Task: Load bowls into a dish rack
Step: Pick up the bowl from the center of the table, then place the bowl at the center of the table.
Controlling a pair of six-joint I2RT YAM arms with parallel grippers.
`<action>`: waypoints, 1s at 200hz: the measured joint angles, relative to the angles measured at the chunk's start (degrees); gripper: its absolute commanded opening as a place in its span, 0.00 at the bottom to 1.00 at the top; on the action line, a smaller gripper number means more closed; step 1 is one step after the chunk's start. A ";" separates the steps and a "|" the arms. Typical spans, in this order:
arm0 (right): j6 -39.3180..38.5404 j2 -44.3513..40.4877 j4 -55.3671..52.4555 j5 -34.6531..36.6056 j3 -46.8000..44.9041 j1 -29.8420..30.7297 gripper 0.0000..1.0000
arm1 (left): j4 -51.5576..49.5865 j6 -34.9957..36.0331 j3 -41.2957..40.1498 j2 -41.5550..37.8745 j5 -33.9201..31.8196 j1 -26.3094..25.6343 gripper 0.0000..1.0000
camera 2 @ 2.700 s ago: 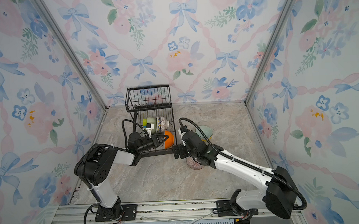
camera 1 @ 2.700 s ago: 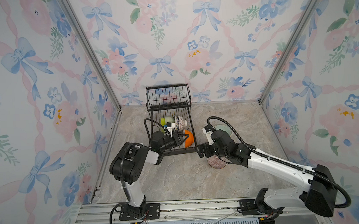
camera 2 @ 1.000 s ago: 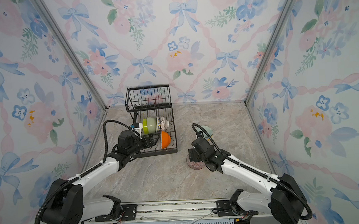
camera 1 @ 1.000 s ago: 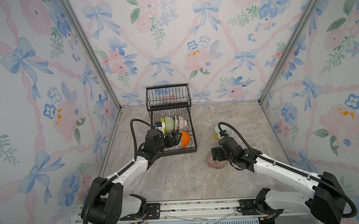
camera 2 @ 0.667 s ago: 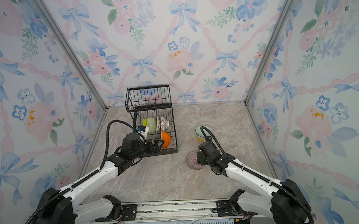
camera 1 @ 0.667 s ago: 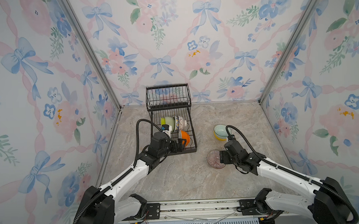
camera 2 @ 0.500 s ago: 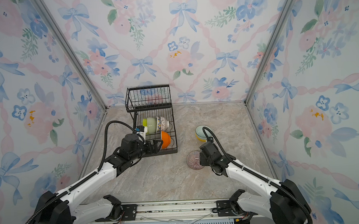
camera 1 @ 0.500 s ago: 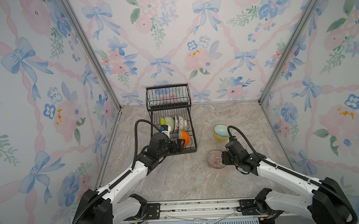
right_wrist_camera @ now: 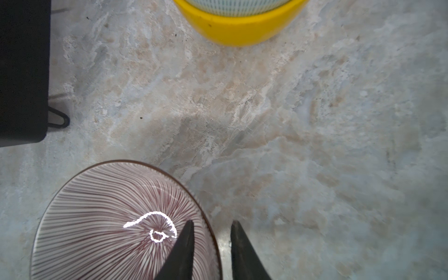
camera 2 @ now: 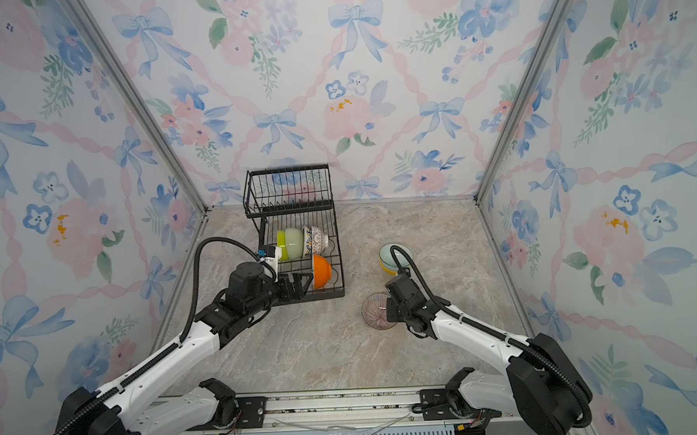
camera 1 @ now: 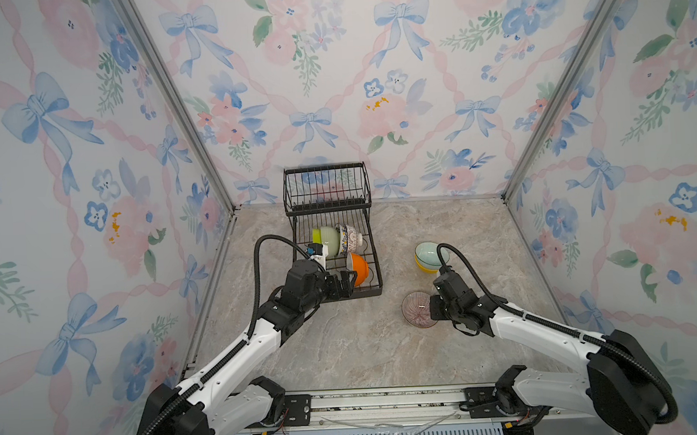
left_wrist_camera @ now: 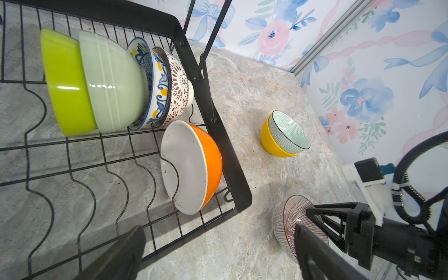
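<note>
**Straddling the striped bowl's rim**

My right claw point(right_wrist_camera: 212, 221) stands narrowed over the striped bowl point(right_wrist_camera: 101, 218) on the marble table point(right_wrist_camera: 315, 121). One finger point(right_wrist_camera: 181, 249) is inside the rim and the other outside, and I cannot tell whether they pinch it yet. Nearby, a pale teal bowl point(left_wrist_camera: 288, 131) sits nested in a yellow bowl point(left_wrist_camera: 274, 145).

My left claw point(left_wrist_camera: 218, 229) gapes wide and empty at the front edge of the dish rack point(left_wrist_camera: 231, 164), just beside the orange bowl point(left_wrist_camera: 211, 155) propped on edge in the lower tray. Farther back a lime green bowl point(left_wrist_camera: 65, 84), a pale green bowl point(left_wrist_camera: 114, 82), a blue-patterned bowl point(left_wrist_camera: 157, 80) and a brown lattice bowl point(left_wrist_camera: 179, 89) lean nested in a row.
</note>
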 measured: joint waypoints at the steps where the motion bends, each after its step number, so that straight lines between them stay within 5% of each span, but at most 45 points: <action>1: 0.13 0.04 0.09 -0.04 0.00 0.00 0.18 | -0.02 0.00 -0.02 -0.04 -0.02 0.00 0.98; 35: 0.20 0.57 1.53 -1.97 -0.04 0.00 0.00 | -1.44 0.00 -0.39 -1.60 -0.46 -0.26 0.98; 115: 0.22 1.38 1.09 -3.58 2.01 5.29 0.00 | -2.99 0.00 -0.72 -4.59 -0.87 -0.26 0.98; 200: 0.26 16.06 3.76 -5.62 13.42 17.64 0.00 | -6.05 0.00 -1.51 -9.38 -3.04 -0.26 0.98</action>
